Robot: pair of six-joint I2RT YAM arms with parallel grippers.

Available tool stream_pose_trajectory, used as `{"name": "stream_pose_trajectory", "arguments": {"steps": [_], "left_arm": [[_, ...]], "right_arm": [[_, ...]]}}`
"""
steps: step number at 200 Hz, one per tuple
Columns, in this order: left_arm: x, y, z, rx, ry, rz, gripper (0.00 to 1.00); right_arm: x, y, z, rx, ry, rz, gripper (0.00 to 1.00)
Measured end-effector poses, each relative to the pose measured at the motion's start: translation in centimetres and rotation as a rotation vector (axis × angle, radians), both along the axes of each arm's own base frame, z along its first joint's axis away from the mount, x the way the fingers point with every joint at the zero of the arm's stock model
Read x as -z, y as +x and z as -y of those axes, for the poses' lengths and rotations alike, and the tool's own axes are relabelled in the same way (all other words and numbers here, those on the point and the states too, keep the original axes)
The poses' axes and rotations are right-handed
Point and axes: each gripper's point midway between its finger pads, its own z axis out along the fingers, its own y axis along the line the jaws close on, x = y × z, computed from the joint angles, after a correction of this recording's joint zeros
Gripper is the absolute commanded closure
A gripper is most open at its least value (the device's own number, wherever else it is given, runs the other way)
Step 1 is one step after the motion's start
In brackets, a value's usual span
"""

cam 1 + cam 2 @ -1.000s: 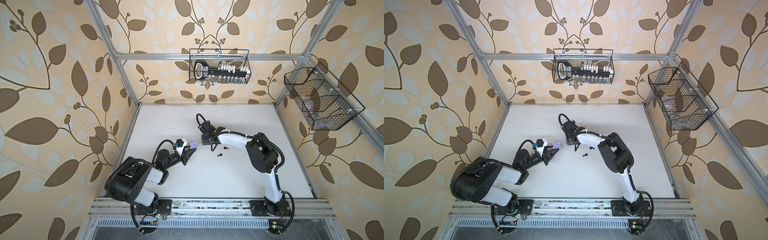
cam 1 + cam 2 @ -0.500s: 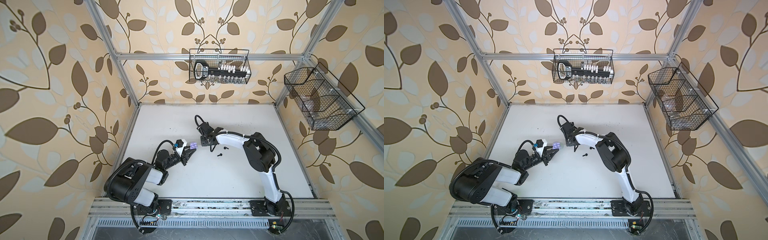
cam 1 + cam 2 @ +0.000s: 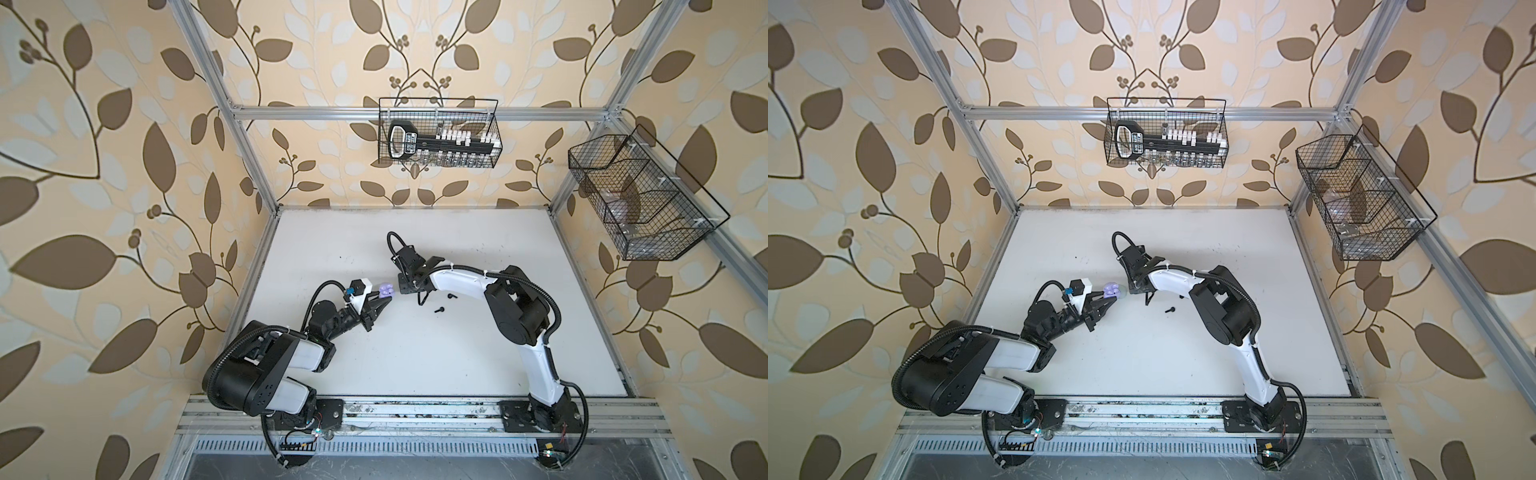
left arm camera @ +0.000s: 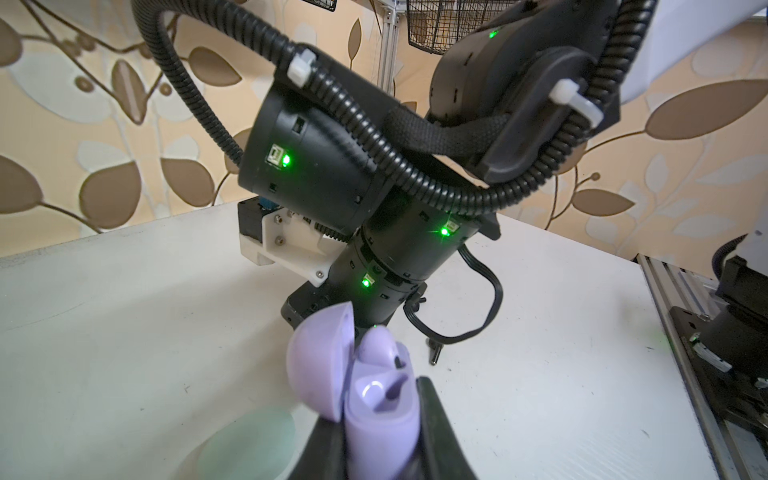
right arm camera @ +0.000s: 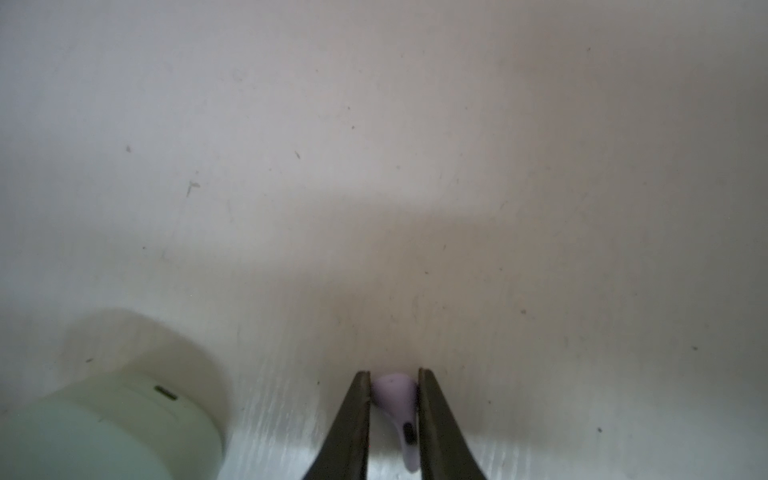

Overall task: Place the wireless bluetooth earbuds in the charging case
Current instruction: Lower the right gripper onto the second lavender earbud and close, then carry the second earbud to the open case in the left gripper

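Against tabletop (image 5: 374, 166), earbud (image 5: 395, 397) lies lengthwise between right jaws.

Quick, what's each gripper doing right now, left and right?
Left gripper: closed, holding the open lilac charging case.
Right gripper: closed on a lilac earbud.

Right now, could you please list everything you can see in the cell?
Lilac case: one, open, gripped in the left jaws.
Seated earbud: one, lilac, in the lilac case.
Lilac earbud: one, between the right jaws.
Black earbuds: two, on the table near the right arm.
Mint case: one, pale mint, on the table beside the lilac case.
Wire baskets: two, black, back wall and right wall.
Table: one, white.
Left gripper: one, black, shut on the lilac case.
Right gripper: one, black, shut on the lilac earbud.
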Motion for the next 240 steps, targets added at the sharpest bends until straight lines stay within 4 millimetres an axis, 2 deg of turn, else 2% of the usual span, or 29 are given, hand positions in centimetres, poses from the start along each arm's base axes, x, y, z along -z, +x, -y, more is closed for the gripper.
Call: {"name": "stream_pose_trajectory", "arguments": {"steps": [45,73,132,153,168,209,240], "left_arm": [[0.2,0.0,0.0,0.003,0.002,-0.004,1.00],[1.8,0.3,0.4,0.020,0.021,-0.051,1.00],[3.3,1.8,1.4,0.034,0.039,-0.098,1.00],[3.6,1.8,2.8,0.066,0.044,-0.103,1.00],[3.9,1.7,3.9,0.087,0.050,-0.107,1.00],[4.9,2.1,6.5,0.133,0.060,-0.126,1.00],[5.0,2.6,7.5,0.146,0.056,-0.126,1.00]], "right_arm": [[0.1,0.1,0.0,0.006,0.009,0.012,0.86],[0.0,-0.2,0.4,0.018,0.026,0.027,0.87],[-0.7,-3.1,4.3,0.088,0.055,0.026,0.88],[-2.1,-4.1,5.8,0.120,0.087,0.052,0.88],[-3.4,-4.5,6.2,0.135,0.121,0.081,0.88],[-7.5,-6.2,6.1,0.146,0.234,0.181,0.88],[-10.4,-7.8,6.0,0.141,0.302,0.250,0.87]]}}
